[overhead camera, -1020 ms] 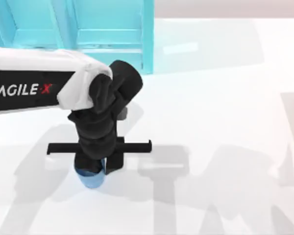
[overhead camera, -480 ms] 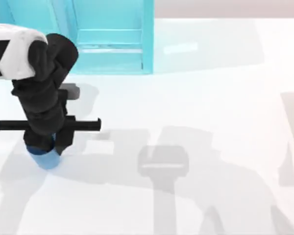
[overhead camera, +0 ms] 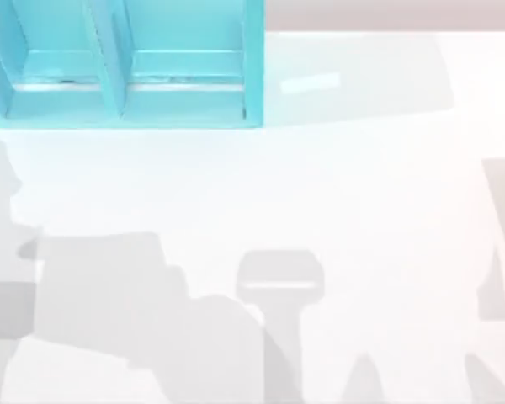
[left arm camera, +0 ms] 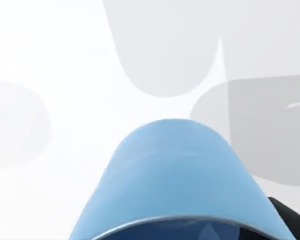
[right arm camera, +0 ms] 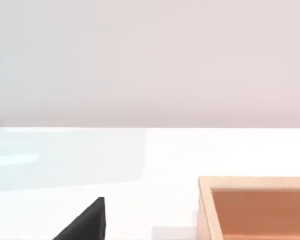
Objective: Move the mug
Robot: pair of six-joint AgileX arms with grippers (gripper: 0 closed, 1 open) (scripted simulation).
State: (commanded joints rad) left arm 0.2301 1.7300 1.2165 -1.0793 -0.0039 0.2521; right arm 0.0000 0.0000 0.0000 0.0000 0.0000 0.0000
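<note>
Closest to the left wrist camera sits the mug, a plain light blue cup seen from just above its round rim, with tapered sides narrowing toward the white table behind it. A small dark corner, probably part of the left gripper, pokes in just beside the mug's rim. The fingers themselves cannot be made out, so whether they are clamped on the mug or spread apart cannot be told; the mug's nearness to the camera suggests it is being carried. Soft grey shadows lie on the table beyond the mug.

From the right wrist camera, a black wedge, likely one finger of the right gripper, shows low and near. How far apart its fingers stand cannot be told. Past it, a shallow wooden box with a pale rim and orange-brown inside rests on the white table, and farther off is a blank pinkish wall.

From above, the table carries broad grey shadows along its left side and front. At the far left edge stands a large turquoise shelf unit with two open compartments.

Judging progress: the mug appears to be off to the left, beyond the overhead camera's frame, so the move looks well underway. Setting it down and letting go would seem to be what is left
</note>
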